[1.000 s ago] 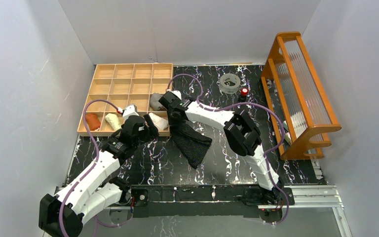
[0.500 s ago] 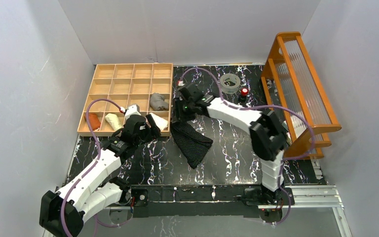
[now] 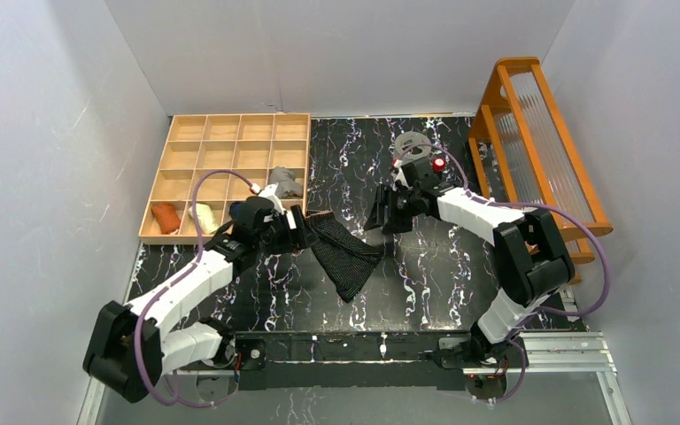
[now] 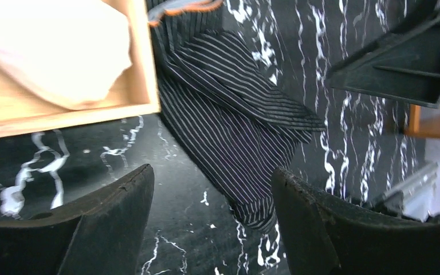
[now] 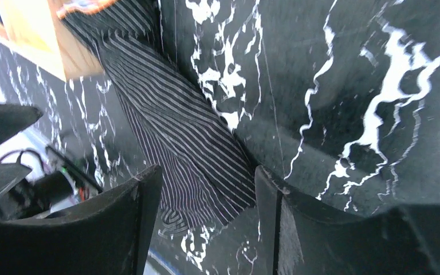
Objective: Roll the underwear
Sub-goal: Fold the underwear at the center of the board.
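Note:
The black underwear with thin pale stripes (image 3: 345, 252) lies as a long folded strip slanting across the marble-patterned table (image 3: 425, 283), its upper end by the tray corner. My left gripper (image 3: 298, 228) is open at that upper end. In the left wrist view it (image 4: 212, 200) hovers over the strip (image 4: 235, 120) with nothing gripped. My right gripper (image 3: 379, 218) is open, just right of the strip and apart from it. In the right wrist view the cloth (image 5: 177, 132) shows beyond the open fingers (image 5: 143, 217). A grey underwear bundle (image 3: 282, 181) sits in a tray compartment.
A wooden compartment tray (image 3: 230, 142) stands at the back left, holding an orange roll (image 3: 167, 217) and a cream roll (image 3: 202, 215). A clear tape ring (image 3: 413, 142) and a small red-topped object (image 3: 439, 164) lie behind the right arm. An orange rack (image 3: 540, 168) stands on the right.
My right gripper opened, let go of the striped underwear's upper end and drew away to the right. My left gripper moved right, from the tray's front edge to the strip's upper end.

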Available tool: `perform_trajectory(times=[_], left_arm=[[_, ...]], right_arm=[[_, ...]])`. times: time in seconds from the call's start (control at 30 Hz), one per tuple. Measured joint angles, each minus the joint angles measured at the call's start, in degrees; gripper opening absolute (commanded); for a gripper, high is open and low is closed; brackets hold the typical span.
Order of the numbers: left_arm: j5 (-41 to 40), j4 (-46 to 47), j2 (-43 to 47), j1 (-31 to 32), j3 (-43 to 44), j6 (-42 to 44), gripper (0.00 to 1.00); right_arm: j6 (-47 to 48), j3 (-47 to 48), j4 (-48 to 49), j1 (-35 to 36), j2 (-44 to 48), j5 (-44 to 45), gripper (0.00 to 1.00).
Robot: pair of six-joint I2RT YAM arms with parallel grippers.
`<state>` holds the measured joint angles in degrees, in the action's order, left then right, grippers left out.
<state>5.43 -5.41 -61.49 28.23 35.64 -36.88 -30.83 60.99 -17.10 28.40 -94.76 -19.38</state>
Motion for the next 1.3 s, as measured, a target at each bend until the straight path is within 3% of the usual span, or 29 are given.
perform_trajectory(times=[0.13,0.3,0.4,0.47,0.53,0.67,0.9,1.07,1.3], left_arm=[[7.34,2.82,-5.79,1.03,-0.02,0.37,0.71],[9.9,6.84,-6.71,4.59,-2.05,-1.31,0.7],[9.94,8.28,-9.18,6.56,-3.21,-2.4,0.7],[9.7,8.79,-10.86,7.96,-3.21,-2.8,0.69],[9.38,9.42,-12.7,9.14,-3.23,-3.26,0.67],[7.5,10.05,-13.94,10.21,-3.74,-4.31,0.66],[6.95,10.1,-14.16,10.25,-4.02,-4.35,0.65],[6.62,10.12,-14.16,10.25,-4.02,-4.52,0.65],[6.4,10.12,-14.19,10.25,-4.02,-4.7,0.65]], right_arm=[[1.77,-3.54,1.27,-1.36,-1.25,-8.44,0.74],[7.43,-9.11,4.55,-1.22,-0.17,-14.27,0.75],[12.57,-12.02,6.69,-0.31,3.21,-10.86,0.75],[18.73,-16.65,13.2,3.45,8.83,-3.45,0.77],[31.08,-24.9,24.3,11.52,16.7,4.44,0.7],[44.59,-28.68,29.29,18.32,17.55,11.37,0.58],[50.99,-28.76,30.32,20.61,16.37,16.13,0.52],[52.54,-28.85,30.25,21.55,16.09,17.35,0.55],[53.24,-28.96,30.21,22.08,15.72,17.99,0.45]])
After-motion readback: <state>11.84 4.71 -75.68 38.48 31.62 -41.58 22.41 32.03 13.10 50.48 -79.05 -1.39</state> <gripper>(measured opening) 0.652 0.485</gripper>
